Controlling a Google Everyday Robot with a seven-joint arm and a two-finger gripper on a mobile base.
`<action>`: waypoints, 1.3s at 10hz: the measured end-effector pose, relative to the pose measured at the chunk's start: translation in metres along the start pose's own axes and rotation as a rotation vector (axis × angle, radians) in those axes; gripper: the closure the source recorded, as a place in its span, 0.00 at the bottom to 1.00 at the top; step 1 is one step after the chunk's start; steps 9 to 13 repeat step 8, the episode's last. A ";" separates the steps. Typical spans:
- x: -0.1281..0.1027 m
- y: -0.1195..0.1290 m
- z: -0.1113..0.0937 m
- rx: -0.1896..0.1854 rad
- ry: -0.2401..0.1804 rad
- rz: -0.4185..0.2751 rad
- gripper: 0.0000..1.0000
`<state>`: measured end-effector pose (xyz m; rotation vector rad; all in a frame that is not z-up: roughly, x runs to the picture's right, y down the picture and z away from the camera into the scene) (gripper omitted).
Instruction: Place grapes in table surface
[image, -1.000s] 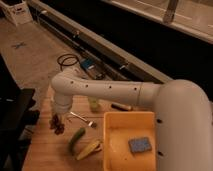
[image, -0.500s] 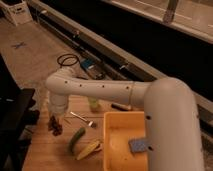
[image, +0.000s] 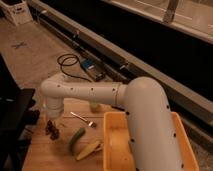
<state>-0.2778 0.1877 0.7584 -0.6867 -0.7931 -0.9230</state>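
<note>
The grapes, a small dark bumpy cluster, are at the left side of the light wooden table surface, low over the planks or touching them. My gripper comes straight down from the white wrist and is opening at the top of the cluster. The thick white arm sweeps from the lower right across the table to that wrist and hides much of the right side.
A green elongated vegetable and a yellow banana lie just right of the grapes. A metal spoon and a pale green item lie behind. A yellow bin stands right. A black chair borders the left edge.
The wrist and the grapes have shifted slightly left and lower toward the table. The arm's big link now fills more of the right side and covers the inside of the bin.
</note>
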 end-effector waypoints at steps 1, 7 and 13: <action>0.001 0.000 0.001 0.001 -0.004 0.001 0.41; 0.004 0.000 0.004 0.007 -0.016 0.005 0.20; 0.004 0.000 0.004 0.007 -0.016 0.005 0.20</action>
